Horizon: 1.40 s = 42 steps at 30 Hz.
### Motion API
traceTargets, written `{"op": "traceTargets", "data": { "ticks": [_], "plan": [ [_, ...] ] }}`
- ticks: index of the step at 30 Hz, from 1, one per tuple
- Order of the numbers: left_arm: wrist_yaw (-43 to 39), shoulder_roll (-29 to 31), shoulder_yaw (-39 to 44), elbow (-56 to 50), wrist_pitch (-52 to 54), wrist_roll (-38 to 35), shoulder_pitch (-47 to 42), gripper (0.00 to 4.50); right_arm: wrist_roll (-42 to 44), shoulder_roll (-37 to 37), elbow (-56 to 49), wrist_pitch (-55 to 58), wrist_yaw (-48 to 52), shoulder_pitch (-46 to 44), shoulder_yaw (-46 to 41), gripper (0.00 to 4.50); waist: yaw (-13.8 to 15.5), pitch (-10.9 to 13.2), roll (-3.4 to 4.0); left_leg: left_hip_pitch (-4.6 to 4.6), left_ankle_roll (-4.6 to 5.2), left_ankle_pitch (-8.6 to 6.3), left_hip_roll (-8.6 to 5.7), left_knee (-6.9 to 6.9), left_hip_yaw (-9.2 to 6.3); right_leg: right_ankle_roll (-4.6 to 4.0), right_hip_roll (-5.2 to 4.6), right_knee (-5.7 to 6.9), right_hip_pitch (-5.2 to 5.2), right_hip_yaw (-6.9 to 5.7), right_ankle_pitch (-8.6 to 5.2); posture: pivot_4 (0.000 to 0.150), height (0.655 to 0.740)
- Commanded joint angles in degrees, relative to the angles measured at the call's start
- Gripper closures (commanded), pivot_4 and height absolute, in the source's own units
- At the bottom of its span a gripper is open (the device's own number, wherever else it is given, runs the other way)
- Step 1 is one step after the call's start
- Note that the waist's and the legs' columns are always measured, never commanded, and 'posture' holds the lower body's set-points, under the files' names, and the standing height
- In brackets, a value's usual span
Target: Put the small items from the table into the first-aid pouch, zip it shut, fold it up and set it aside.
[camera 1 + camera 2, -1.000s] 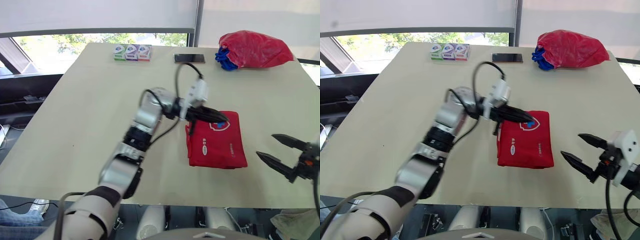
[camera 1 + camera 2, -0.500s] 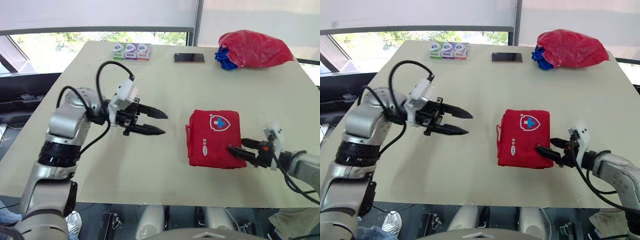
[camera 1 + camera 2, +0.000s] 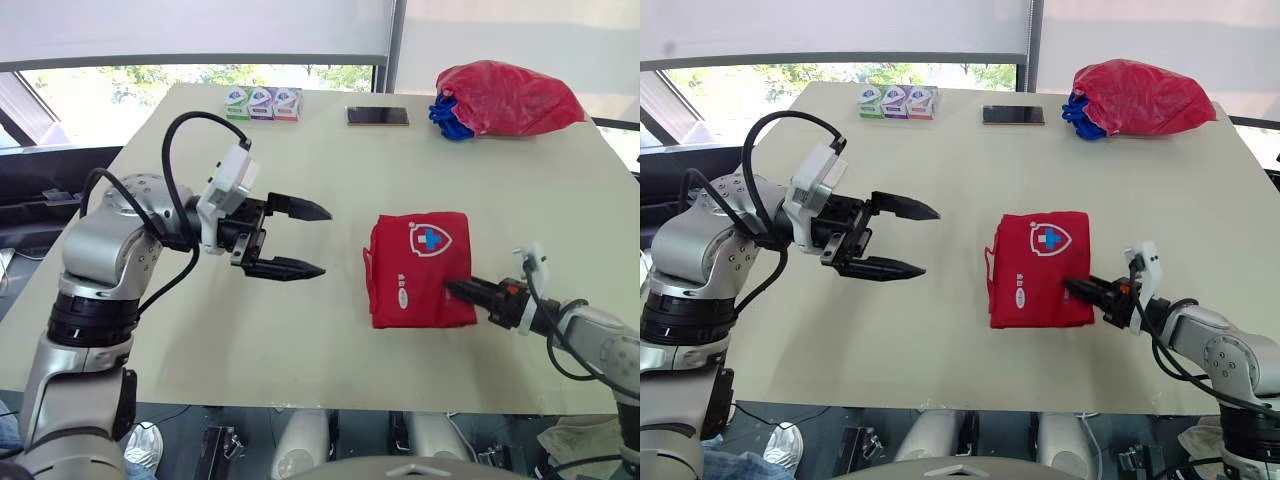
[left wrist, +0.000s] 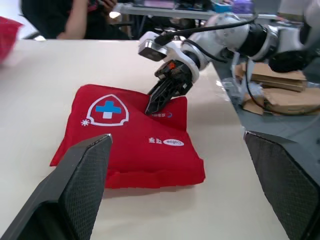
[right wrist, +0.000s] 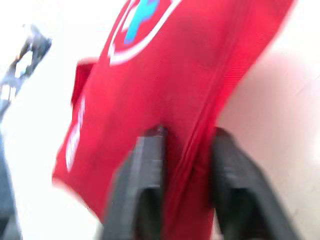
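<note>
- While the first-aid pouch (image 3: 420, 270) lies folded flat on the table (image 3: 330, 350), right of centre in the head view, its white shield with the blue cross faces up; cannot tell whether the zip is closed
- right gripper (image 3: 1072, 287) sits in the lower right of the frame, reaching in low from the right; its two black fingers (image 5: 147, 175) are drawn in on a ridge of red fabric at the pouch's right edge, pinching it
- left gripper (image 3: 326, 241) is left of centre, over the table; its fingers (image 4: 82, 190) are spread wide with nothing between them; tips point toward the pouch, well apart from it, with bare table between
- left wrist view looks at the pouch between that gripper's own spread fingers; the right gripper's tips touch the pouch's far edge there
- three small boxes (image 3: 263, 104) stand in a row at the top of the frame, left of centre, by the far table edge
- dark phone (image 3: 378, 116) lies flat near them, top centre
- red plastic bag (image 3: 510, 97) sits bunched in the upper right; something blue (image 3: 448, 115) pokes out at its left side
- a person (image 4: 75, 15) is behind the table in the left wrist view, only partly visible
</note>
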Motion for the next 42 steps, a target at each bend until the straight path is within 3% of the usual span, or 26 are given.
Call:
{"op": "traceTargets", "data": {
  "ticks": [1, 5, 14, 21, 23, 24, 25, 27, 32, 37, 42],
  "plan": [
    [2.6, -0.3, 2.5, 0.2, -0.5, -0.3, -1.9, 0.0, 2.1, 4.9, 2.7, -4.6, -12.4, -4.1, -10.5, 4.48, 0.0, 0.0, 0.0, 0.0, 0.0, 0.0, 0.0, -0.01, 0.0, 0.0, 0.04, 0.01, 0.0, 0.08, 0.0, 0.15, 0.74],
    [4.9, -0.4, 2.5, 0.5, 1.0, -0.8, -2.7, 0.0, 3.2, 10.7, 5.7, -7.5, -23.8, -8.5, -16.2, 4.48, -0.1, 0.1, 0.09, 0.02, -0.07, 0.04, -0.03, -0.06, 0.08, 0.0, 0.18, 0.02, -0.03, 0.43, 0.01, 0.15, 0.74],
    [9.9, -2.8, 3.7, 2.1, 1.6, -1.1, -3.7, 0.0, -0.2, 21.8, 18.5, -30.8, -43.3, -22.9, -26.1, 4.48, -1.1, 0.2, 0.28, 0.13, -0.25, 0.15, -0.01, -0.22, 0.3, 0.0, 0.27, 0.02, -0.06, 0.67, 0.01, 0.15, 0.74],
    [11.2, -3.4, 3.9, 3.6, 0.5, -0.1, -3.9, 0.0, -1.8, 24.8, 21.7, -38.7, -45.3, -25.4, -24.8, 4.48, -1.8, 0.2, 0.34, 0.16, -0.26, 0.16, 0.0, -0.27, 0.31, 0.0, 0.29, 0.04, -0.06, 0.74, 0.02, 0.15, 0.74],
    [11.6, -3.4, 4.0, 4.1, 0.1, 0.4, -3.8, 0.0, -2.1, 25.3, 19.9, -36.4, -45.4, -23.1, -22.6, 3.55, -2.0, 0.2, 0.35, 0.2, -0.27, 0.16, 0.02, -0.3, 0.36, 0.0, 0.3, 0.04, -0.06, 0.79, 0.02, 0.15, 0.74],
    [11.8, -3.3, 4.0, 4.3, -0.1, 0.6, -3.7, 0.0, -2.2, 25.2, 18.6, -35.2, -44.7, -21.8, -21.2, 3.36, -2.0, 0.2, 0.34, 0.22, -0.27, 0.16, 0.02, -0.32, 0.38, -0.01, 0.3, 0.05, -0.06, 0.8, 0.02, 0.15, 0.74],
    [11.7, -3.2, 4.0, 4.4, -0.4, 0.7, -3.6, 0.0, -2.1, 24.6, 16.9, -32.7, -44.0, -19.9, -19.5, 2.74, -2.0, 0.2, 0.36, 0.23, -0.27, 0.16, 0.03, -0.33, 0.38, -0.01, 0.31, 0.05, -0.06, 0.8, 0.02, 0.15, 0.74],
    [11.5, -3.0, 4.1, 4.6, -0.7, 0.8, -3.2, 0.0, 0.7, 22.8, 11.8, -25.3, -43.3, -15.2, -16.3, 2.16, -1.9, 0.2, 0.39, 0.24, -0.26, 0.15, 0.06, -0.34, 0.4, -0.01, 0.3, 0.06, -0.06, 0.81, 0.02, 0.15, 0.74],
    [10.6, -2.1, 4.5, 4.9, -1.6, 1.0, -1.6, 0.0, 5.4, 16.4, 1.7, -14.1, -41.5, -4.9, -13.2, 0.05, -1.5, 0.2, 0.37, 0.22, -0.06, 0.03, 0.07, -0.35, 0.4, -0.02, 0.24, 0.03, -0.04, 0.81, 0.01, 0.15, 0.74],
    [11.9, -1.5, 6.1, 2.5, -4.0, 1.9, 4.5, 0.0, 2.4, 4.2, -8.0, -11.1, -27.7, 5.8, -8.2, 0.05, -1.7, 0.2, 0.38, 0.24, 0.01, -0.01, 0.08, -0.35, 0.48, -0.05, 0.24, -0.02, -0.04, 0.85, -0.03, 0.15, 0.74],
    [15.7, -1.0, 9.9, 0.2, -3.2, 1.8, 13.8, 0.0, -9.2, -9.2, -16.3, -24.5, -2.4, 16.6, -2.4, 0.05, -1.8, 0.2, 0.36, 0.36, 0.03, -0.02, 0.17, -0.35, 0.65, -0.07, 0.32, -0.01, -0.04, 0.97, -0.22, 0.15, 0.74]
  ]
}}
